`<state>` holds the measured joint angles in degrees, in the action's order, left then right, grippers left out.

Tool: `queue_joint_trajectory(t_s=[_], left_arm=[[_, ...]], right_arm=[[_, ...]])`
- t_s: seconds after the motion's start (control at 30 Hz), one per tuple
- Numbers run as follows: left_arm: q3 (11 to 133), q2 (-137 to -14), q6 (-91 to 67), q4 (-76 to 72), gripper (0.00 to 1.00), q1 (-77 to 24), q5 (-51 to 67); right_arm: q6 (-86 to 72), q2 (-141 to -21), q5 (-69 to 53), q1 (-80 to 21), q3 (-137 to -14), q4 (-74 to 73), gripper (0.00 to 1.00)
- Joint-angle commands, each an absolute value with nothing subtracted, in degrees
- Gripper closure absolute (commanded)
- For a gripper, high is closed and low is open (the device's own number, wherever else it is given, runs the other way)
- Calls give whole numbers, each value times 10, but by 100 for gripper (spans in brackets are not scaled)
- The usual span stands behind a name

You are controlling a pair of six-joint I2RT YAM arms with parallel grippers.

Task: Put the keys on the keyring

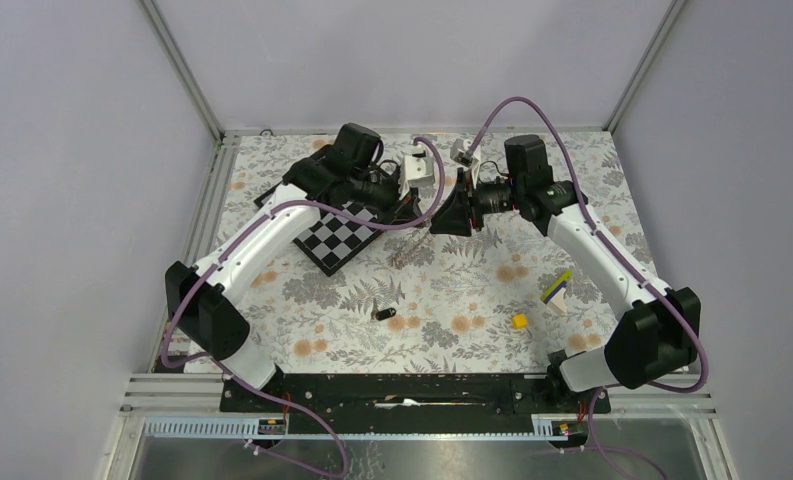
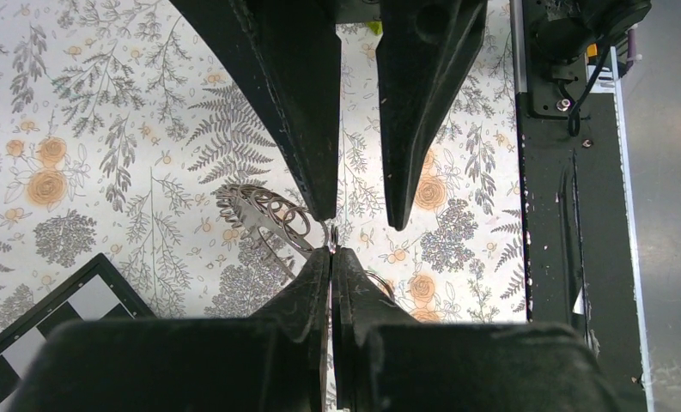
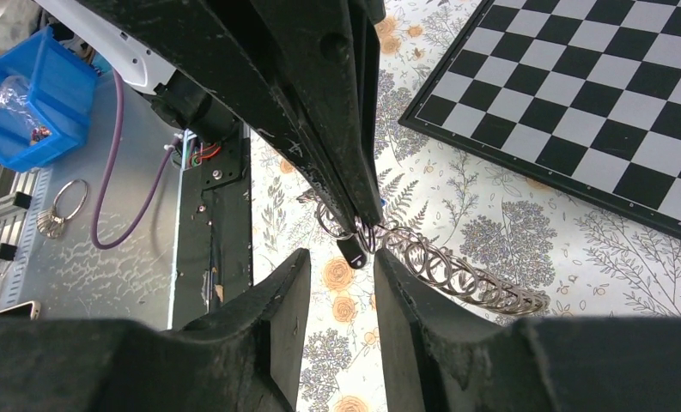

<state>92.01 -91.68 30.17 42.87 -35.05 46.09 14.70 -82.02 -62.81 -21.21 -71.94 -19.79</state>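
Observation:
The keyring (image 2: 264,213) is a silver coiled loop hanging above the floral table; it also shows in the right wrist view (image 3: 457,275) and the top view (image 1: 404,252). My left gripper (image 2: 331,251) is shut on one end of it. My right gripper (image 3: 341,253) is open and empty, tip to tip with the left gripper (image 3: 367,225), just short of the ring. The black key (image 1: 382,313) lies on the table toward the near edge and shows past the right fingertips (image 3: 351,249). A blue speck (image 3: 382,203) shows beside the left finger; I cannot tell whether it is the blue key.
A chessboard (image 1: 337,235) lies left of the grippers. A yellow cube (image 1: 519,321) and a purple-and-lime stick (image 1: 557,287) lie at the right. A blue bin (image 3: 32,103) and a spare ring (image 3: 57,210) sit off the table past the base rail (image 1: 402,385).

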Motion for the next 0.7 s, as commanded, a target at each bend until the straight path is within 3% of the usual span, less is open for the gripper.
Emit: queue_joint_trajectory(t_s=[0.0,0.67], left_arm=[[950,-921,297,413,100,-354,486],[939,-919,291,413,100,-355,507]], right_arm=[[141,-804,-656,-210,-713,-162,60],[133,-820,-640,-224,-701,-137,63]])
